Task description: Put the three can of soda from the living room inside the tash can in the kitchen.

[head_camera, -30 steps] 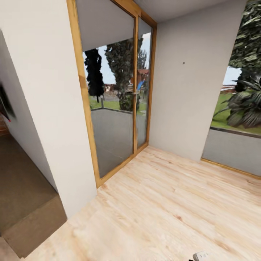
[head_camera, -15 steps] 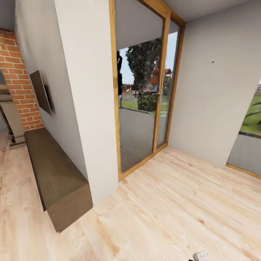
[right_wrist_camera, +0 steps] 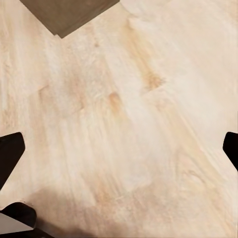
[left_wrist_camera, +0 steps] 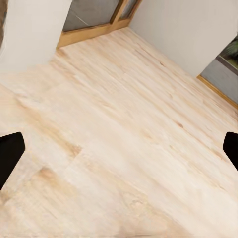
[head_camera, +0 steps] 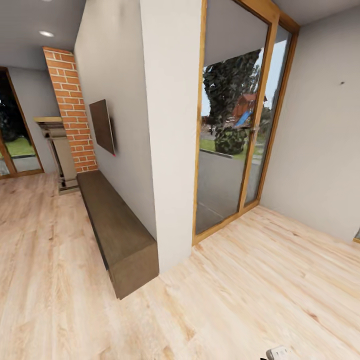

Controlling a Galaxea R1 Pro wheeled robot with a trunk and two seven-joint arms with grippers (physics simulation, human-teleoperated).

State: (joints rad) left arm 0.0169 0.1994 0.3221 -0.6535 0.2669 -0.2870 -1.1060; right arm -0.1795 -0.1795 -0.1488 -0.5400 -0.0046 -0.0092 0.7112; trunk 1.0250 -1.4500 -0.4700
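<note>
Black fingertips [left_wrist_camera: 10, 156] of the left gripper [left_wrist_camera: 119, 153] sit at opposite edges of its wrist frame, spread wide with nothing between them, over pale wood floor [left_wrist_camera: 124, 124]. Likewise parted, the right gripper [right_wrist_camera: 119, 151] hangs above the same boards, a dark low bench [right_wrist_camera: 67, 15] corner at upper left. From the head camera the bench [head_camera: 117, 230] runs along a grey wall beneath a black TV [head_camera: 102, 125], brick fireplace [head_camera: 72, 115] behind, wood-framed glass doors [head_camera: 235, 135] centre-right; no soda cans or bin here
</note>
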